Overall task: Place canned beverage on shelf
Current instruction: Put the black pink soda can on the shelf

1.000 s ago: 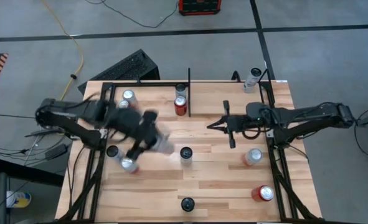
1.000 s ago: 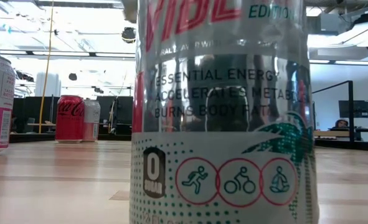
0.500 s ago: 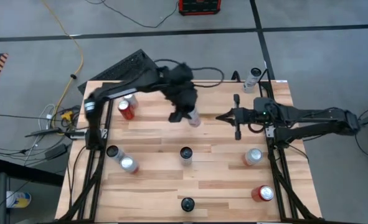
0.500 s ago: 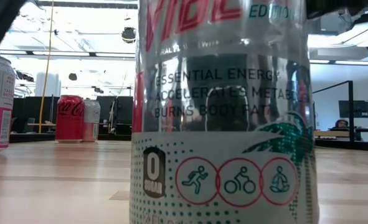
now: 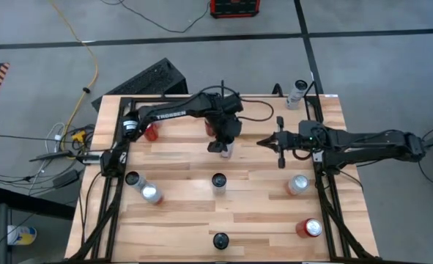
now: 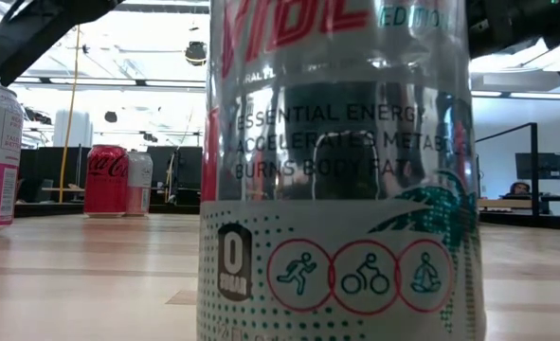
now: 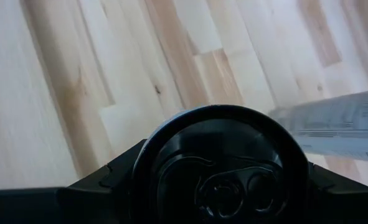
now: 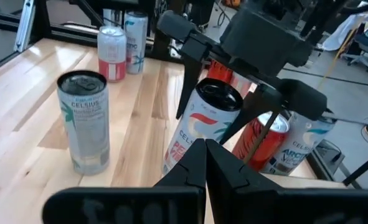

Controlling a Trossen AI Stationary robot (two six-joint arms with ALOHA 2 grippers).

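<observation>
1. Since the earlier frames, left arm has swung from the bench's left-front area up to the far centre, carrying a can; right arm has drawn back slightly outward.
2. Left end effector (image 5: 224, 144) is clenched on the white can (image 8: 196, 134), gripping it just under the rim on both sides. Can hangs upright, near the short black divider bar (image 5: 223, 99) of the shelf (image 5: 260, 194). Cannot tell whether its base touches the wood yet.
3. Upright hold looks chosen so the can can be set straight down on its base without tipping.
4. Left arm pose: stretched long from its base at the left edge, forearm across the far side, wrist bent downward over the can.
5. Right end effector (image 5: 279, 144) is shut and empty, fingertips together, hovering just beside the held can, pointed toward it. Arm lies nearly straight in from the right edge; appears to be waiting.
6. Other cans stand scattered; a silver can (image 8: 84, 121) sits near the right end effector.
</observation>
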